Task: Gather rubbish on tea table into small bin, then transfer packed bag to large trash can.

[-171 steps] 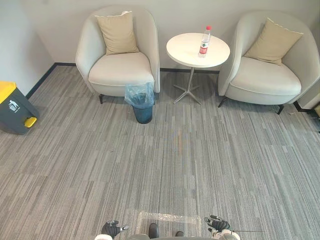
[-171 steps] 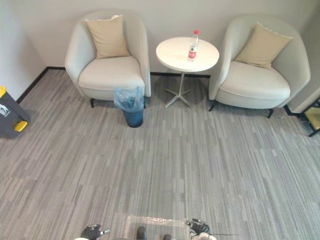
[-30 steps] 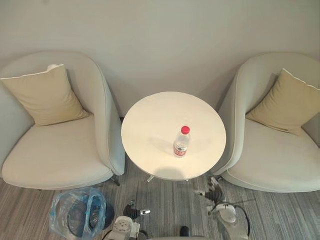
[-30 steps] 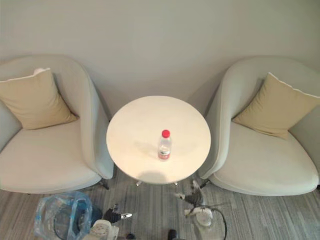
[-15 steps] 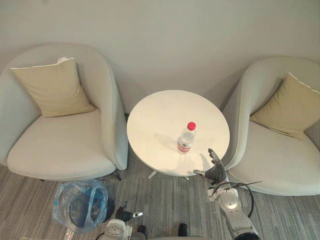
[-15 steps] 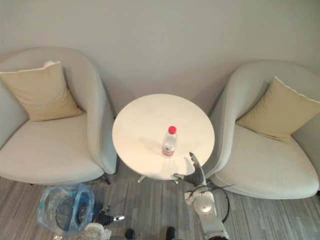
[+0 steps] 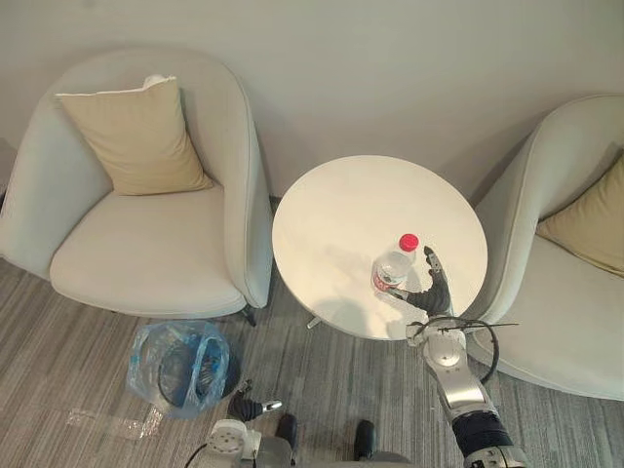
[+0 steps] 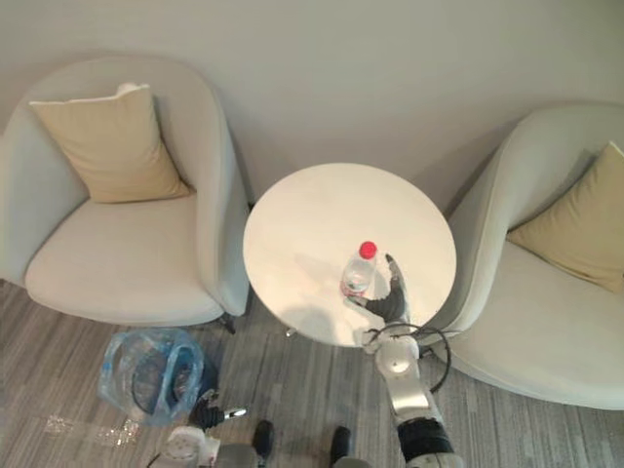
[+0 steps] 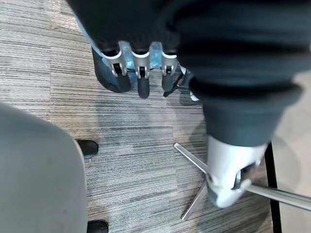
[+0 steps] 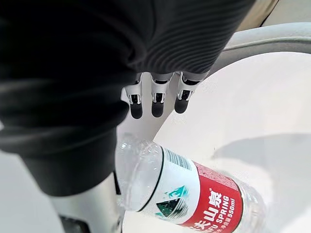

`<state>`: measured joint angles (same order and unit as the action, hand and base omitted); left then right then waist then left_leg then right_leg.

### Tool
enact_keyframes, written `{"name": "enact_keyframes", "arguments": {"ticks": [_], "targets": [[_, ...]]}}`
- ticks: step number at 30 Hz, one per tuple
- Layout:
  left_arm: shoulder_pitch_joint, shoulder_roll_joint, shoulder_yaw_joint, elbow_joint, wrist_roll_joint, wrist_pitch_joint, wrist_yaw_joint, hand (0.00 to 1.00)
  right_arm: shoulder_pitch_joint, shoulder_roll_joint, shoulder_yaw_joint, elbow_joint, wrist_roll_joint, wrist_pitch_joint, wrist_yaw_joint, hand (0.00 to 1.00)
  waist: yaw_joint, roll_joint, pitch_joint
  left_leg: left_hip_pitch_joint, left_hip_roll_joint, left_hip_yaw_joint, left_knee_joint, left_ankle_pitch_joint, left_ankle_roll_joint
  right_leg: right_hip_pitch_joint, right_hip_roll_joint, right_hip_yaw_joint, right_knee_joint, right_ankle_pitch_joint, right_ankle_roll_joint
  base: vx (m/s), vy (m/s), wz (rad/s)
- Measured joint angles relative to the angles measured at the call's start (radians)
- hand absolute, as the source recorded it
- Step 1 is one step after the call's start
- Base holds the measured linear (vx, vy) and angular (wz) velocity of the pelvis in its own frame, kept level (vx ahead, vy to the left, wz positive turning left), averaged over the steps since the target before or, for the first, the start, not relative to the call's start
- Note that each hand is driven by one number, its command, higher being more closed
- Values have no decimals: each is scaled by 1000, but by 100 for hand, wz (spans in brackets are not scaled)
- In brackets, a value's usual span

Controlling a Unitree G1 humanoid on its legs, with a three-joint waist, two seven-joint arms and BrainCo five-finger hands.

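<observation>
A round white surface [image 7: 331,210] stands between two pale armchairs against a plain wall. On it is a clear plastic bottle [image 7: 393,265] with a red cap and a red label, upright, toward the robot's side of the top. On the carpet in front of the left armchair [image 7: 146,249] is the small bin [image 7: 185,369], lined with a blue bag and open at the top.

What has changed in the last half second is the right robot hand [image 7: 432,291]. It was at the near edge of the surface, clearly apart from the bottle. Now it has come forward over the top and is just beside the bottle, on its right. The whole view has also shifted a little, so the head moved too, but the bottle stands where it stood.

In the right wrist view the fingers [image 10: 156,99] are straight and reach past the bottle's body, not closed round it. The hand is therefore released and the bottle is not yet held – whether the palm already touches it I cannot tell.

The left robot hand [image 7: 250,406] hangs low near the bin, its fingers relaxed and holding nothing.

I judge that the approach is finished and the grasp is the step in hand – the fingers must close round the bottle before it can go to the bin, and everything after that is not yet begun
</observation>
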<state>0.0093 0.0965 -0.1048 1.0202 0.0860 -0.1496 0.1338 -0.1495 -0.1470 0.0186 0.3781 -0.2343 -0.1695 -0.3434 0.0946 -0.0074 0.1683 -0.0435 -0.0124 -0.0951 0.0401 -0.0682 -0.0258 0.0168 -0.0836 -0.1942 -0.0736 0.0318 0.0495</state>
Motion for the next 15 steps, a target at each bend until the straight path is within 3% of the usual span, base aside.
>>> {"name": "enact_keyframes", "arguments": {"ticks": [11, 15], "targets": [[-6, -7, 0, -34, -31, -13, 19, 0, -98, -1, -7, 78, 41, 13, -20, 0, 21, 21, 46, -62, -6, -53, 15, 11, -1, -37, -4, -45, 13, 0, 0, -12, 8, 15], [-17, -10, 0, -51, -34, -16, 19, 0, -166, -3, -7, 137, 65, 13, -24, 0, 42, 26, 75, -85, -12, -60, 16, 19, 0, -55, -9, -52, 14, 0, 0, -29, 19, 5]]}}
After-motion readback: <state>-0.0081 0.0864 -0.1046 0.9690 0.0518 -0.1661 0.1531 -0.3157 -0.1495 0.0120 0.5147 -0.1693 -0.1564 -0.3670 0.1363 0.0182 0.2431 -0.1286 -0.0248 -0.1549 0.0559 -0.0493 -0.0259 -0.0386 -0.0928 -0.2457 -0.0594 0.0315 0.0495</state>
